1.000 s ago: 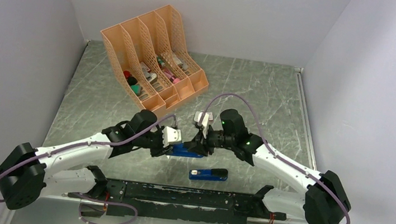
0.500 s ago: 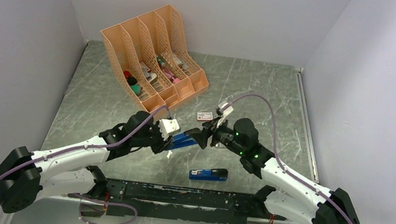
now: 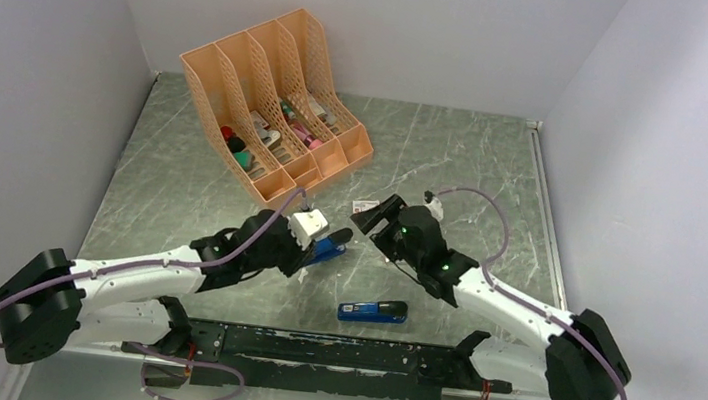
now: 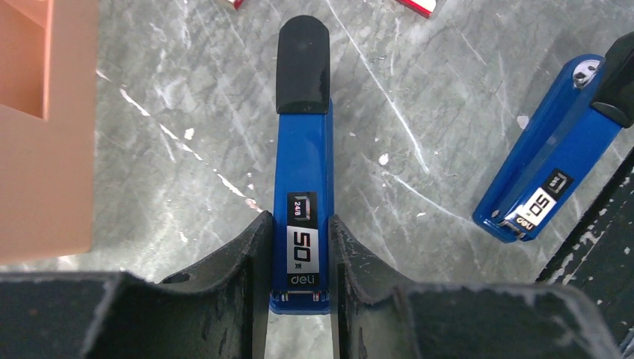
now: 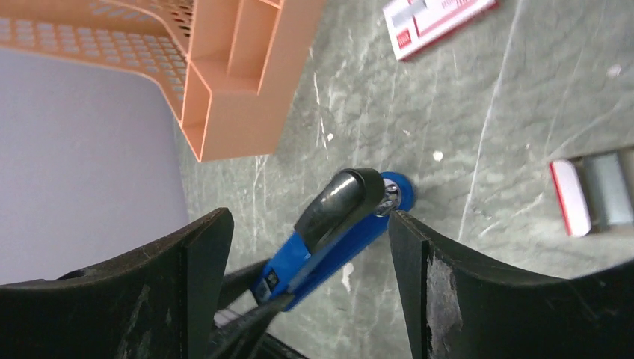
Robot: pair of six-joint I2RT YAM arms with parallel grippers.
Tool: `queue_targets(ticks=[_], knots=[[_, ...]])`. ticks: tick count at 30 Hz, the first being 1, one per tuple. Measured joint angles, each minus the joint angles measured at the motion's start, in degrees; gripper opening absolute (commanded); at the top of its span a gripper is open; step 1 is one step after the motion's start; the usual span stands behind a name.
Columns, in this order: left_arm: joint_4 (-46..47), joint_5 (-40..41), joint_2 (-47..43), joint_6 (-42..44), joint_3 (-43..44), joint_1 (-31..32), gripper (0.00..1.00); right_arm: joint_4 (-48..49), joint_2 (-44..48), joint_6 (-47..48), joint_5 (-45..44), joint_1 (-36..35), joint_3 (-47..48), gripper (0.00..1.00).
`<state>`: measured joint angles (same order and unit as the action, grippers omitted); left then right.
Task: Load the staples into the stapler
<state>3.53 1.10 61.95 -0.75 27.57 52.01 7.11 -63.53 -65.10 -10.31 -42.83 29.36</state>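
Seemingly staples (image 5: 607, 188) just beside right end effector (image 5: 303, 224), apart from it.

i'm driving this in a robot lab test cell: plain pale walls (image 3: 350, 18) box in a grey marbled worktop (image 3: 455, 161) with a black mounting rail (image 3: 333, 351) along its edge, and beyond my left end effector (image 4: 299, 219) stands a peach desk organiser (image 3: 271, 100).

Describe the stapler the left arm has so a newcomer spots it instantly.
Start at the peach file rack at back left; just in front of its near corner is a blue stapler. Unlike the second stapler lying free by the front rail, this one is clamped in the left gripper.
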Motion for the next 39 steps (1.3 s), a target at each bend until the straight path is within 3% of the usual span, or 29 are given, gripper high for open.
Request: queue_targets(ticks=[8,20,39], knots=[[-0.4,7.9,3.8,-10.6,1.9,6.0,0.07,-5.3,-6.0,-14.8,0.9,-3.2,3.7,0.83],[-1.6,16.2,10.1,-29.7,3.2,10.6,0.07,-10.2,-10.9,-22.1,1.0,-6.0,3.7,0.84],[0.2,16.4,10.6,-34.4,1.7,10.8,0.07,6.0,-24.3,-22.3,4.5,-6.8,3.4,0.86]])
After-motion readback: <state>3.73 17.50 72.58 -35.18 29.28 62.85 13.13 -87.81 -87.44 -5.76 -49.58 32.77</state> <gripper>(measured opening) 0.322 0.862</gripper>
